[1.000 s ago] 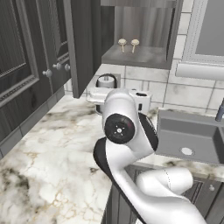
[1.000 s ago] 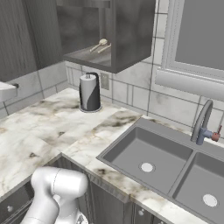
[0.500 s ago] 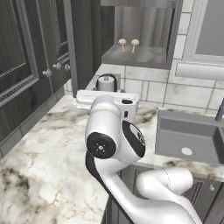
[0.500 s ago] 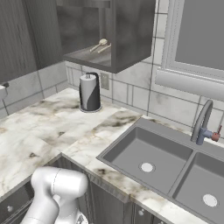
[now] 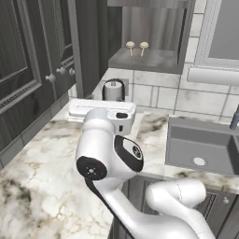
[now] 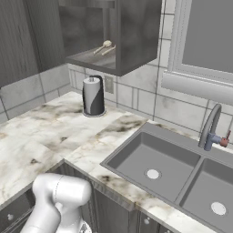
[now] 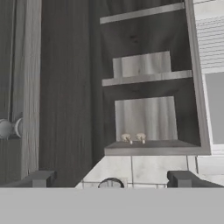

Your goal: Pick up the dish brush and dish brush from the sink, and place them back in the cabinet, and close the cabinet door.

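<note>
Fingers [image 7: 39,178] spread, empty; both brushes [image 7: 133,138] shelved ahead between them, so next swinging cabinet door [image 7: 61,87] shut.

Rendered kitchen, marble counter [image 6: 41,136]; double sink [image 6: 157,166] with faucet [image 6: 210,129], tiled wall [image 6: 136,98], dark wall cabinet [image 6: 127,36]

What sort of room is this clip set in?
A rendered home kitchen, by the look of it: a double sink with a faucet set in a marble counter, a tiled wall, and an open wall cabinet holding two dish brushes.
</note>
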Tool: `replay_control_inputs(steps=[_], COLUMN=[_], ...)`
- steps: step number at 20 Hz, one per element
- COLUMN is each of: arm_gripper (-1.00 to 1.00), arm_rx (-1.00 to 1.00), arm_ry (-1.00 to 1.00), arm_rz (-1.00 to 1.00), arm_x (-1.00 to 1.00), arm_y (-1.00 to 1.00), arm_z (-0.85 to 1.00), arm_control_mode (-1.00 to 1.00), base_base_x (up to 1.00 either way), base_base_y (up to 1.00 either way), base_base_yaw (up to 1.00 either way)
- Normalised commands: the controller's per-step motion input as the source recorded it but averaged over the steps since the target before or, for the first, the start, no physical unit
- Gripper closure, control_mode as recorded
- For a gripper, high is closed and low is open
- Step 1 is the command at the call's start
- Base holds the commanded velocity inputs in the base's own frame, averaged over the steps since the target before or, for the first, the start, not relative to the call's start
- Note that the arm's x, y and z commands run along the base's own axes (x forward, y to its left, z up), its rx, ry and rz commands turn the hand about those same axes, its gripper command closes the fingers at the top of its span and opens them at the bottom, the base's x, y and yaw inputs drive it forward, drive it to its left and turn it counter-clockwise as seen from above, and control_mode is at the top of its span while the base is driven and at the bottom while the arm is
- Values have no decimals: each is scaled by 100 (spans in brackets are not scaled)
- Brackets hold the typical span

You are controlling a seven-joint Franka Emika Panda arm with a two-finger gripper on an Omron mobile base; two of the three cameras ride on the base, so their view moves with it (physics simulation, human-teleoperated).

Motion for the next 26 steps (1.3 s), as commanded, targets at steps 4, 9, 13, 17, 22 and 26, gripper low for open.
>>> replay_control_inputs(steps=[4,9,13,17,22,26], arm_gripper=[-100,-100,-100,-100,-100,-100], arm_rx=[0,0,0,0,0,0], arm_ry=[-4,0,0,0,-1,-2], arm_rz=[0,0,0,0,0,0], arm_x=[0,4,11,18,16,12], arm_y=[29,26,25,18,9,6], arm_z=[0,0,0,0,0,0], arm_control_mode=[-100,-100,-100,-100,-100,-100], base_base_x=[0,0,0,0,0,0], base_base_y=[0,0,0,0,0,0], base_base_yaw=[0,0,0,0,0,0])
